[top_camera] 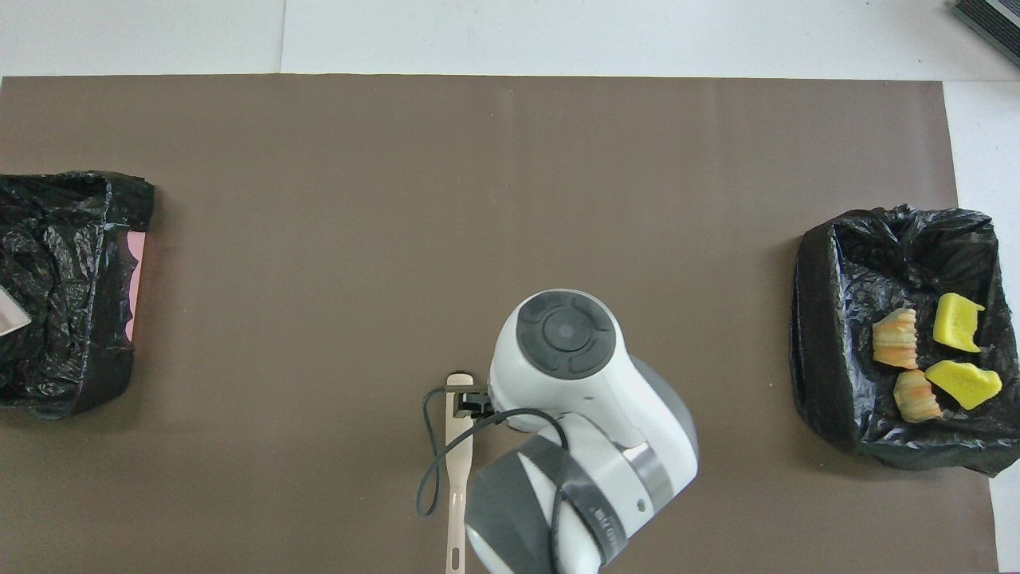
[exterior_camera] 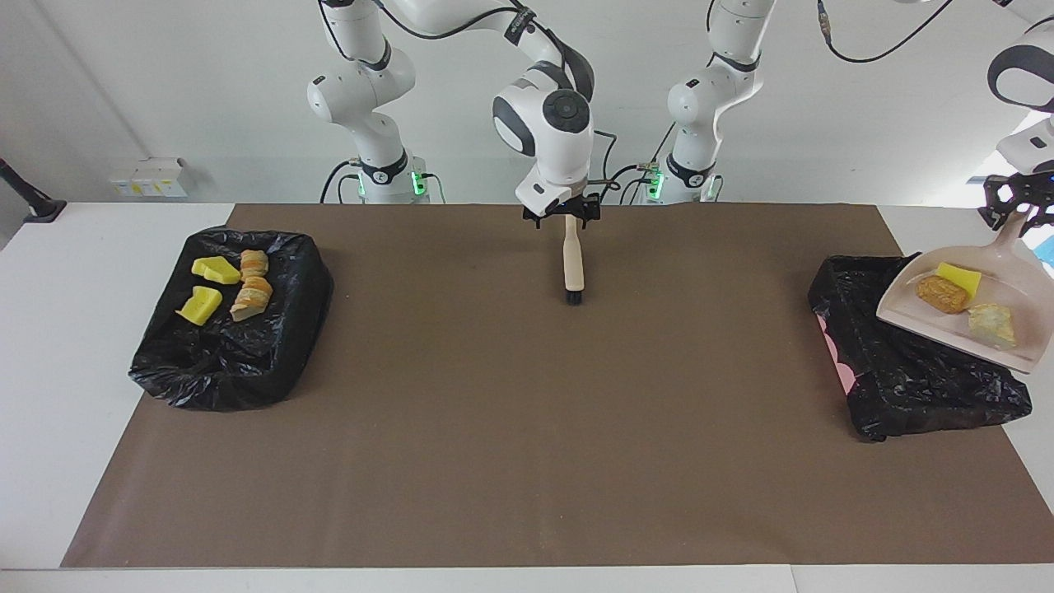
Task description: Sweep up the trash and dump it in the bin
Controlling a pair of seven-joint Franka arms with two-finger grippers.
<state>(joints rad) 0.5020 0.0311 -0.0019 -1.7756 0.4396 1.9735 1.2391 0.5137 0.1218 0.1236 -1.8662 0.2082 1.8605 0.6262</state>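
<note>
The beige dustpan (exterior_camera: 984, 301) hangs tilted over the black-bagged bin (exterior_camera: 922, 387) at the left arm's end, and my left gripper (exterior_camera: 1023, 216) is shut on its handle. It carries three pieces of trash: a yellow sponge chunk (exterior_camera: 961, 278), a brown lump (exterior_camera: 941, 293) and a pale lump (exterior_camera: 992, 325). The brush (exterior_camera: 573, 263) lies on the brown mat near the robots, its black bristles pointing away from them. My right gripper (exterior_camera: 563, 217) hovers near the brush's bristle end, fingers apart. The overhead view shows the brush (top_camera: 456, 478) partly under the right wrist.
A second black-bagged bin (exterior_camera: 247, 362) at the right arm's end holds several scraps, yellow chunks (exterior_camera: 216, 270) and bread-like lumps (exterior_camera: 252, 296). In the overhead view only a corner of the dustpan (top_camera: 11, 320) shows at the edge. The brown mat (exterior_camera: 527, 428) covers the table's middle.
</note>
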